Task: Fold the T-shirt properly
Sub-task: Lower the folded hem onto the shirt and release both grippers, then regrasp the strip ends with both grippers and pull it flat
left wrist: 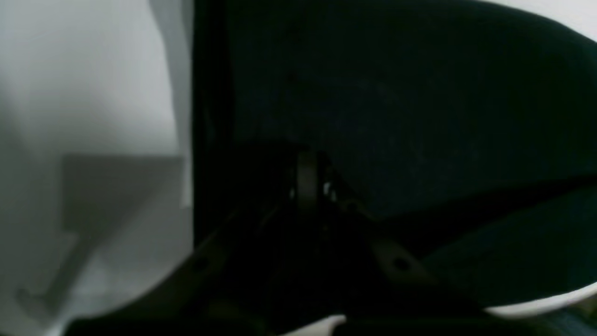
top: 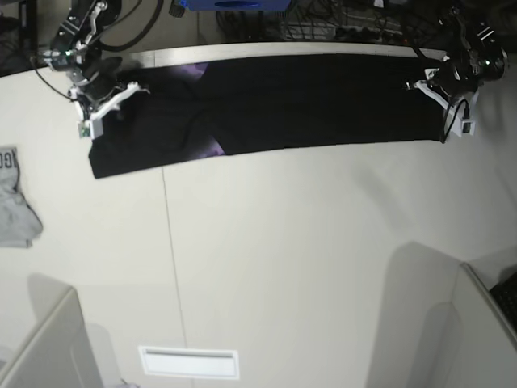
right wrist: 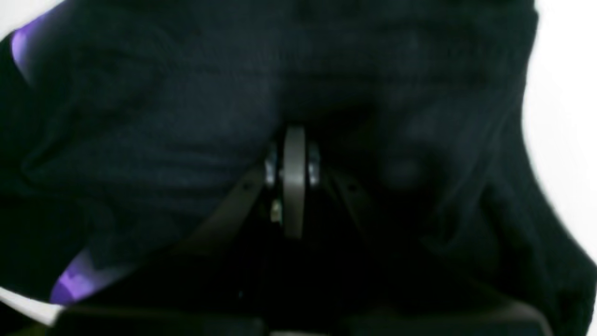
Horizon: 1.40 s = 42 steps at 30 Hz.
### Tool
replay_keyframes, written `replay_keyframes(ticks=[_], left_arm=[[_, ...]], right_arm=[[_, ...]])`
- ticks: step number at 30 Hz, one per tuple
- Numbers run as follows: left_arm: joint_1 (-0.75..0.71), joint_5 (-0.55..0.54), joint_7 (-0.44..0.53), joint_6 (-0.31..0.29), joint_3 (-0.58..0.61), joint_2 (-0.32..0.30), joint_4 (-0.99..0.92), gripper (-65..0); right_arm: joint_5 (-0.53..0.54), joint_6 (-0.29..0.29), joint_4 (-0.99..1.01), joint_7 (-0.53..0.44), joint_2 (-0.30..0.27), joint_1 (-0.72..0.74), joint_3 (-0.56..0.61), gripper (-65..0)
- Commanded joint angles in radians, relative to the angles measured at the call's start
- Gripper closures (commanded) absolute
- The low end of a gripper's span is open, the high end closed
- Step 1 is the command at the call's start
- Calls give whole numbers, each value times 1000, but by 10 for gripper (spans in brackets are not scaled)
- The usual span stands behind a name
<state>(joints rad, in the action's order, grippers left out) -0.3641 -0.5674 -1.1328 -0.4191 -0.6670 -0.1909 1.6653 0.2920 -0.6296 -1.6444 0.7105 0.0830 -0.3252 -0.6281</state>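
The T-shirt point(top: 275, 109) lies as a long, narrow black band along the far edge of the worktop point(top: 307, 259), stretched from near the far left corner to near the far right corner as the base view shows it. You can judge from that shape that at least one lengthwise fold is already in: the cloth is much narrower than a spread shirt would be, and only slivers of the purple print peek out near the band's left third.

Your right gripper point(top: 98, 103) sits on the band's end towards the left of the base view, and the right wrist view shows its jaws pinched together with black cloth bunched all around them, so it looks clamped on the shirt. Your left gripper point(top: 449, 95) is at the opposite end, on the right of that view; its wrist camera is dark and blurred, but the jaws appear drawn together amid black fabric, so it too seems to have hold of the shirt.

What is left, as I read it, is the crosswise folding: the long band has yet to be doubled end over end into a compact packet.

A small grey garment point(top: 16, 202) lies at the worktop's left edge, well apart from the shirt; leave it alone.
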Motion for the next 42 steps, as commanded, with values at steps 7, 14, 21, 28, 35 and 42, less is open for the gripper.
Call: replay_keyframes(ticks=[7, 14, 21, 28, 35, 42], left_arm=[[138, 22, -14, 27, 2, -8, -98, 0], [221, 19, -16, 98, 36, -8, -77, 0], [219, 14, -20, 93, -3, -6, 115, 0], [179, 11, -22, 90, -90, -3, 232, 0], [133, 10, -16, -70, -239, 34, 169, -327], [193, 13, -16, -206, -256, 34, -41, -586]], right_arm=[[-72, 26, 82, 59, -7, 140, 1, 0], [-70, 113, 68, 64, -9, 192, 7, 0], [-63, 87, -96, 62, 2, 162, 46, 0], [-63, 17, -285, 143, 28, 156, 44, 0], [-63, -39, -331, 192, 30, 151, 43, 0], [-63, -42, -330, 192, 31, 142, 80, 0]])
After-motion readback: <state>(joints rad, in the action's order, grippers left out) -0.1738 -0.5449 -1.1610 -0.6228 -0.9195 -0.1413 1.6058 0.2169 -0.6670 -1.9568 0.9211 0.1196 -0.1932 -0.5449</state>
